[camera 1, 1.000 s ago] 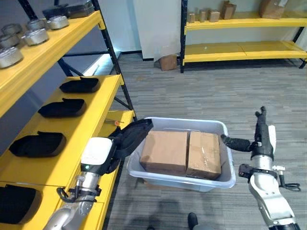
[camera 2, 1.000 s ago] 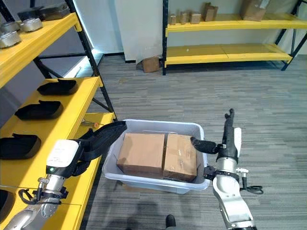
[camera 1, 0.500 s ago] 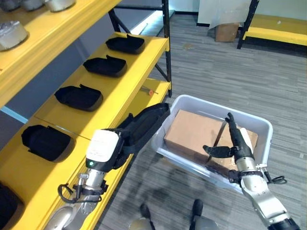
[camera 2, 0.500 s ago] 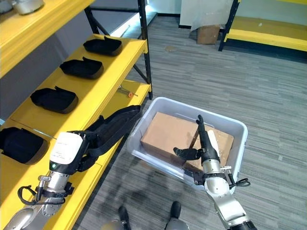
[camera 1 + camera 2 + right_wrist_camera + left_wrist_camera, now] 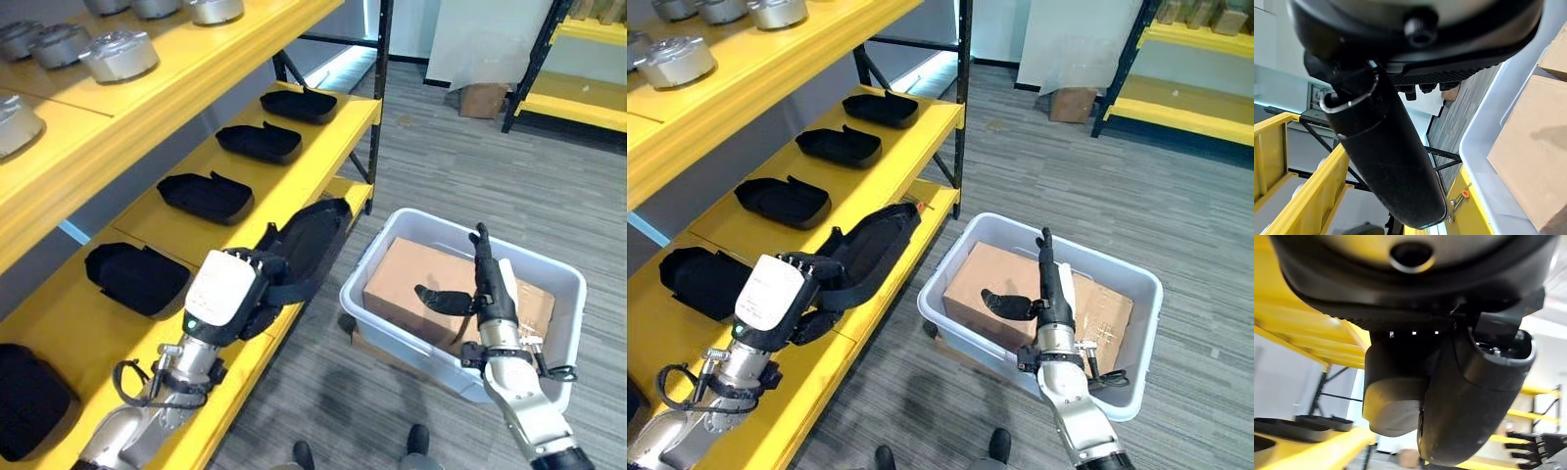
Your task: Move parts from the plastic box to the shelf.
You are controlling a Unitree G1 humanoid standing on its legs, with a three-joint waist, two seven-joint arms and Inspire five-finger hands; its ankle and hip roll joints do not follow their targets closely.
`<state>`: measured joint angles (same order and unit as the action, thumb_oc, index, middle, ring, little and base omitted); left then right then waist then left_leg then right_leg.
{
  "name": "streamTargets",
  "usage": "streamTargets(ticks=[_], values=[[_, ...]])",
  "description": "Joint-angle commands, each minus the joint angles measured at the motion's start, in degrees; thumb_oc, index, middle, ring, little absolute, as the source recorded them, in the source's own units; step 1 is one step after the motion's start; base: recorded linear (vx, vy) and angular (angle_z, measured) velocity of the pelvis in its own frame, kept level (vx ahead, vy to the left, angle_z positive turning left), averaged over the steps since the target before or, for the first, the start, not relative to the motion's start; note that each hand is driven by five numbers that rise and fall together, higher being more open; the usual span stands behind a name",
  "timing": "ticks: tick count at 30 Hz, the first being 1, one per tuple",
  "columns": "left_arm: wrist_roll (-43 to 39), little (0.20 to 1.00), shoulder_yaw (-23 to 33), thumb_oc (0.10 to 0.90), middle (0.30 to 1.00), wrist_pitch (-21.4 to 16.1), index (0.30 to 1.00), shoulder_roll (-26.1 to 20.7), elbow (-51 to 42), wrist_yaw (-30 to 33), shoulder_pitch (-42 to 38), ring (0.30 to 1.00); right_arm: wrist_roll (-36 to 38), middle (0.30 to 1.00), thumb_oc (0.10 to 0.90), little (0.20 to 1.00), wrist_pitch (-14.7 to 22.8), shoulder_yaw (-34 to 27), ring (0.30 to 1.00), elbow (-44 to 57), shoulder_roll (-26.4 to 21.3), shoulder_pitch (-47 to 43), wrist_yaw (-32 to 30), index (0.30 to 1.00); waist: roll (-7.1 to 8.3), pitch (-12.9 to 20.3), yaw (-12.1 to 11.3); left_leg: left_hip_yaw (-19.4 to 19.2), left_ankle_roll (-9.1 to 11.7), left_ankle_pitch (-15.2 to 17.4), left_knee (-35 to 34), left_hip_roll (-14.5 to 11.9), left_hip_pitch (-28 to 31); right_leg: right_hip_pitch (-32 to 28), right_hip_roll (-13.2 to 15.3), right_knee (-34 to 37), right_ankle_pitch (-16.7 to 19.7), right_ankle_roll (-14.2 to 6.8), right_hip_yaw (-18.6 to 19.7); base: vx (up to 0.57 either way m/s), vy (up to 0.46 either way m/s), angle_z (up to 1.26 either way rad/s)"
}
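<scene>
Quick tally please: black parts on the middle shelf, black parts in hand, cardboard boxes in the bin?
Black moulded parts lying on the yellow shelf: 5
Black moulded part held in the left hand: 1
Brown cardboard boxes in the white plastic box: 2
Total: 8

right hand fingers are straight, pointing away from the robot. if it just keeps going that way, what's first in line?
Probably nothing near. The right hand hovers open above the cardboard box in the plastic box, fingers aimed past the box's far rim; beyond that looks like bare floor. Its height over the rim is hard to judge, so clipping the rim is possible.
</scene>
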<state>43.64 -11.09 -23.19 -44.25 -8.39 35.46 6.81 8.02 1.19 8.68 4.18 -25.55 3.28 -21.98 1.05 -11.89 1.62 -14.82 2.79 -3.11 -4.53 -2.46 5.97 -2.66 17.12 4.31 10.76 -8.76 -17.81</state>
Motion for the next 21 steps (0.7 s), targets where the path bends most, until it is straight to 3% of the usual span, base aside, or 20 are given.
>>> streamTargets(ticks=[1,4,5,6,7,9,11,16,17,19,21], values=[[-1.04,0.300,0.98,0.400,0.300,-0.15,0.300,-0.32,-5.47,5.26,-8.07,0.300,-1.82,1.000,0.900,1.000,4.25,-2.01,1.000,7.53,-2.64,-3.65,-3.89,1.000,-0.97,3.99,2.65,-1.51,-3.18,7.01,1.04,-0.27,1.63,1.92,-3.95,-7.28,-8.22,-2.78,4.16,-0.18,0.174,0.29],[-0.29,0.300,-1.48,0.400,0.300,1.65,0.300,0.44,-5.42,6.49,-11.90,0.300,-4.21,1.000,0.900,1.000,3.56,-0.91,1.000,7.76,-2.64,-4.99,-6.76,1.000,-0.87,4.05,2.83,-0.42,-4.91,6.93,1.90,0.60,-0.30,3.05,-8.44,-17.12,-14.29,-0.53,6.56,-0.17,0.100,0.25],[0.06,0.300,-1.84,0.400,0.300,2.20,0.300,0.53,-5.60,7.19,-13.00,0.300,-4.45,1.000,0.900,1.000,4.01,-1.04,1.000,7.29,-3.00,-5.07,-7.48,1.000,-0.68,4.07,2.97,0.55,-5.41,7.00,2.16,1.13,-0.89,3.67,-9.99,-19.57,-14.52,-0.10,8.04,-0.18,-0.021,0.43],[-0.44,0.300,-2.34,0.400,0.300,2.76,0.300,0.61,-5.66,7.47,-15.09,0.300,-5.16,1.000,0.900,1.000,6.61,-1.76,1.000,6.51,-3.43,-4.89,-9.56,1.000,-0.44,4.01,3.45,2.82,-5.90,6.81,2.37,1.96,-1.81,4.67,-13.06,-22.21,-15.11,1.19,11.42,-0.19,-0.061,0.66],[-0.76,0.300,-2.22,0.400,0.300,2.46,0.300,0.58,-5.37,7.40,-15.96,0.300,-5.64,1.000,0.900,1.000,7.68,-2.58,1.000,6.77,-3.70,-4.59,-10.24,1.000,-0.35,4.08,3.61,3.86,-5.86,6.55,2.09,2.32,-2.15,4.95,-14.62,-22.97,-15.53,1.74,12.47,-0.18,-0.083,1.06],[-1.01,0.300,-2.52,0.400,0.300,3.69,0.300,0.73,-5.56,6.12,-17.60,0.300,-6.93,1.000,0.900,1.000,9.18,-3.18,1.000,6.59,-3.87,-5.50,-10.47,1.000,-0.18,3.52,3.62,5.89,-5.59,6.77,2.32,3.34,-2.42,5.50,-15.94,-21.76,-16.26,2.71,13.06,-0.17,-0.172,0.83],[-0.14,0.300,-2.64,0.400,0.300,5.51,0.300,2.54,-5.82,4.49,-15.76,0.300,-6.20,1.000,0.900,1.000,8.11,-2.86,1.000,7.82,-3.99,-6.20,-8.76,1.000,-0.48,3.66,2.90,7.64,-4.17,5.47,1.70,3.47,-2.10,1.67,-16.73,-12.55,-16.05,4.38,12.99,-0.14,-0.266,0.03],[-0.66,0.300,-0.54,0.400,0.300,5.69,0.300,2.42,-6.87,3.12,-12.05,0.300,-8.55,1.000,0.900,1.000,8.69,-3.01,1.000,10.14,-4.47,-5.55,-7.28,1.000,-0.95,4.05,2.27,8.10,-3.87,5.76,3.12,4.28,-3.36,0.61,-16.81,-8.80,-14.71,4.86,13.72,-0.05,-0.078,-0.05],[-0.98,0.300,-0.32,0.400,0.300,4.91,0.300,2.21,-7.07,3.10,-11.50,0.300,-8.95,1.000,0.900,1.000,8.76,-2.49,1.000,10.65,-5.15,-5.82,-8.82,1.000,-1.07,3.45,1.90,7.38,-3.85,6.69,5.13,5.00,-4.75,0.48,-16.45,-8.42,-14.82,4.93,13.01,-0.19,-0.033,0.11],[-0.33,0.300,-0.94,0.400,0.300,2.37,0.300,2.94,-7.41,2.17,-12.44,0.300,-9.81,1.000,0.900,1.000,7.34,-2.02,1.000,10.82,-5.01,-6.34,-13.14,1.000,-1.13,2.74,3.05,-1.17,-3.07,6.89,6.51,3.25,-5.45,-0.17,-14.67,-6.74,-14.01,4.28,8.27,-0.22,0.007,0.44],[-0.22,0.300,-1.22,0.400,0.300,2.48,0.300,2.96,-8.11,2.01,-12.49,0.300,-9.96,1.000,0.900,1.000,6.82,-2.05,1.000,10.88,-4.78,-6.30,-14.18,1.000,-1.04,2.76,3.83,-3.99,-2.61,7.14,7.16,1.84,-5.31,-0.73,-13.95,-5.82,-13.64,4.10,6.63,-0.09,0.031,1.57]])
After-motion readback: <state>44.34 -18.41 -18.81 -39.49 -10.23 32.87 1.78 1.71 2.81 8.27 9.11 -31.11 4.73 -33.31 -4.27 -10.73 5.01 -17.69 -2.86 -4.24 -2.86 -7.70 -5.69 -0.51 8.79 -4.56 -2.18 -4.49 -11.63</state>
